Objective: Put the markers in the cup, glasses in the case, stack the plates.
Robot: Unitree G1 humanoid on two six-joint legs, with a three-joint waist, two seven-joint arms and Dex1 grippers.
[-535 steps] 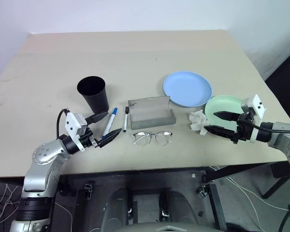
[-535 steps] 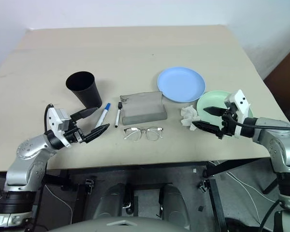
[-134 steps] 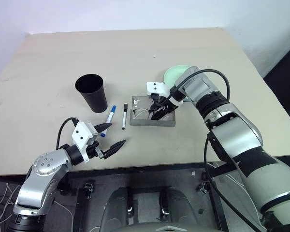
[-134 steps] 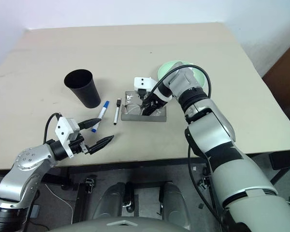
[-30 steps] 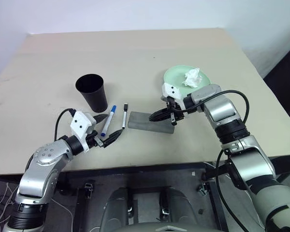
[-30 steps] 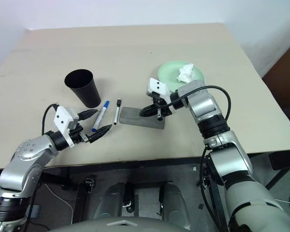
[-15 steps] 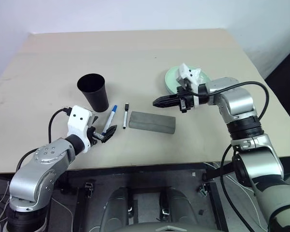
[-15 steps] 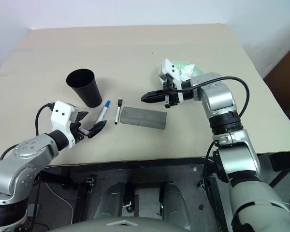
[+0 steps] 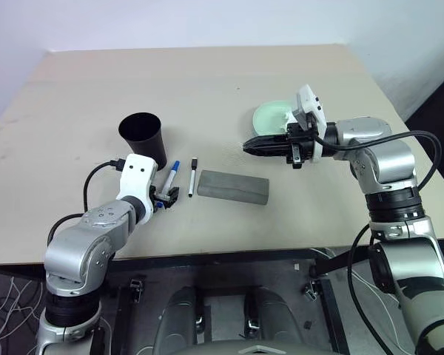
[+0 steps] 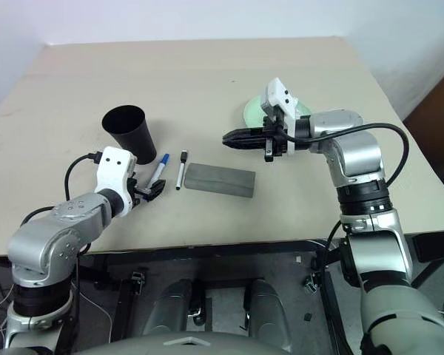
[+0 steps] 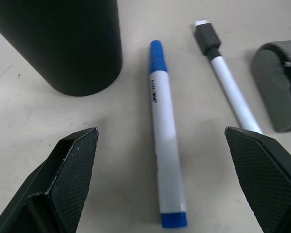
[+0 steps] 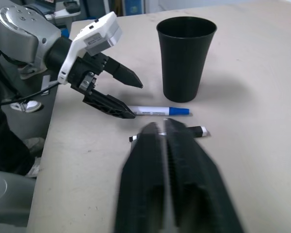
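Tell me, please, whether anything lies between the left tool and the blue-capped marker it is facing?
Nothing visible does. The left tool is open, and the blue-capped marker lies on bare table between its fingers. The cup stands to one side and the black-capped marker to the other, both apart from it.

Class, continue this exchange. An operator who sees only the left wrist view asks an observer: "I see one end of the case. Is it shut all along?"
Observer: Yes, the case lies shut, flat on the table.
Operator: Where are the plates?
Observer: A green plate sits far right, past the case, partly behind the right gripper.
Operator: Is that gripper near the markers?
Observer: No. It hangs over the table between case and plate, well away from the markers.
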